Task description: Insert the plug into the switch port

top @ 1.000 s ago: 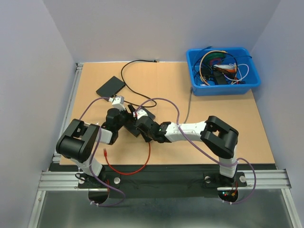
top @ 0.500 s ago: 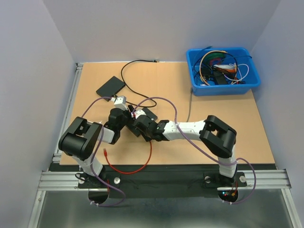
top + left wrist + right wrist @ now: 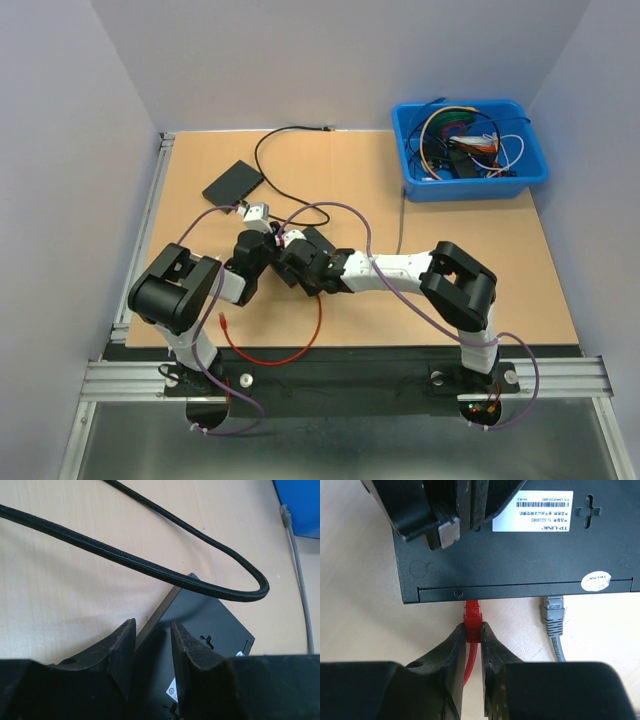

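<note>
**Item: red plug** (image 3: 472, 614). It is pinched by its boot between the fingers of the right gripper (image 3: 472, 631). Its nose is set against the long front edge of the switch (image 3: 520, 560), left of centre. The port itself is hidden under the casing's lip, so the depth of seating cannot be told.

**Handling note.** The plug is judged to be at the mouth of the port and not yet latched.
- A straight push along the plug's own axis is called for, square to the edge, with no twist.
- The latch tab's side cannot be read from these views.
- The trailing red cable (image 3: 300, 345) is best left slack.

**Switch.** A black TP-LINK unit, lying label-up on the table (image 3: 480, 270).
- A grey plug (image 3: 553, 611) is seated in it, to the right of the red one and apart from it.
- The left gripper (image 3: 153, 625) is set astride a corner of the casing, its fingers narrowly parted.
- Whether the casing is actually clamped cannot be told. A firm brace there is judged necessary, or the switch will slide away under the push.

**Adjacent.** A black braided cable (image 3: 150, 567) loops over the switch's far corner.

**Container: blue bin** (image 3: 470, 188). It stands at the far right of the table, well apart from the switch. It holds a tangle of coloured cables (image 3: 470, 140), which cannot be individually identified.
</note>
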You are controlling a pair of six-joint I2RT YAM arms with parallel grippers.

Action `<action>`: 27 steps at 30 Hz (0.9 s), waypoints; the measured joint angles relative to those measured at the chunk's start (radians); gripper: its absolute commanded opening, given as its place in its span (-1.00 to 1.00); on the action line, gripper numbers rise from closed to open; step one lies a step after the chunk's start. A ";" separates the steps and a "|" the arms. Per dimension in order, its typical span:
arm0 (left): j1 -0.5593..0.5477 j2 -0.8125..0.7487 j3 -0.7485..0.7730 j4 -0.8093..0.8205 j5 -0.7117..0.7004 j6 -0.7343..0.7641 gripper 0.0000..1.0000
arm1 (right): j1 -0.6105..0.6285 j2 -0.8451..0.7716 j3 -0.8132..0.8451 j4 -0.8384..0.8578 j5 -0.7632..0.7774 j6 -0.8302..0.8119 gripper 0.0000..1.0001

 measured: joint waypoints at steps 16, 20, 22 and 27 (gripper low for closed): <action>-0.072 0.092 -0.068 0.248 0.018 -0.103 -0.26 | -0.012 0.027 0.058 -0.011 0.019 0.051 -0.99; -0.069 0.136 -0.080 0.330 0.025 -0.127 -0.26 | -0.012 0.027 0.058 -0.005 0.024 0.070 -0.99; -0.069 0.145 -0.082 0.348 0.026 -0.132 -0.25 | -0.012 0.027 0.056 -0.001 0.026 0.076 -0.99; -0.068 0.126 -0.082 0.339 0.029 -0.136 0.18 | -0.012 0.017 0.013 0.054 0.029 0.093 -0.99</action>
